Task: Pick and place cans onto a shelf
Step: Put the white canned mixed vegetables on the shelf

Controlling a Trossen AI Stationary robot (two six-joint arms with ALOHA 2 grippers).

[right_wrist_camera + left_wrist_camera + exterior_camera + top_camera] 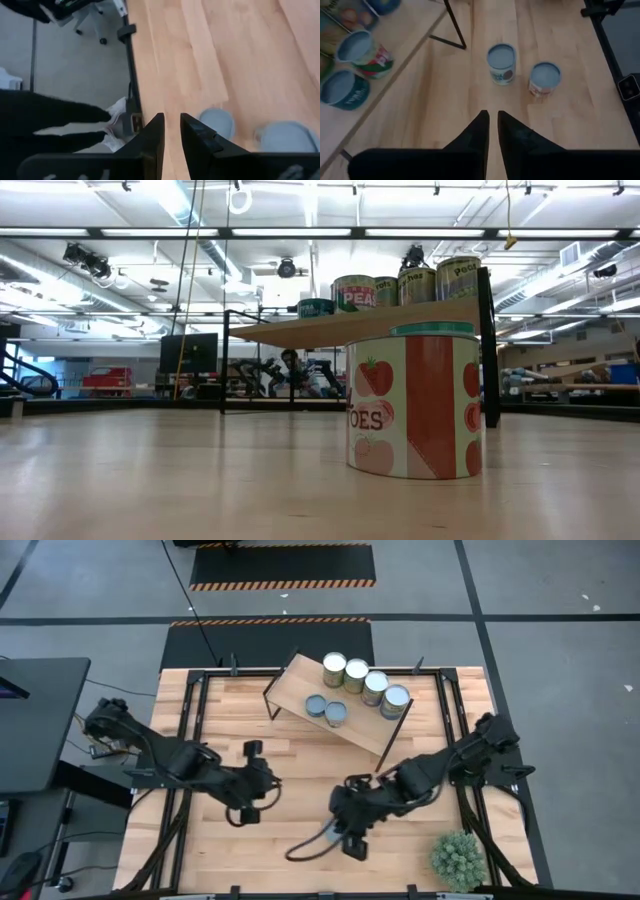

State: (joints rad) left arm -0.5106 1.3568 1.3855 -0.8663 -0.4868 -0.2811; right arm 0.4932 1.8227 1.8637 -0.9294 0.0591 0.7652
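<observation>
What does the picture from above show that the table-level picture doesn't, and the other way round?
Only the high view shows both arms, the left gripper, the right gripper and the potted plant. Only the low view shows a red-and-white tomato can standing on the table close up, plus the room behind. Both show the shelf with cans on it.

The right gripper hovers over the plank tabletop, its two dark fingers nearly together with a narrow gap. Two blue-grey-topped cans sit at four o'clock. Grey floor spreads toward ten o'clock.
</observation>
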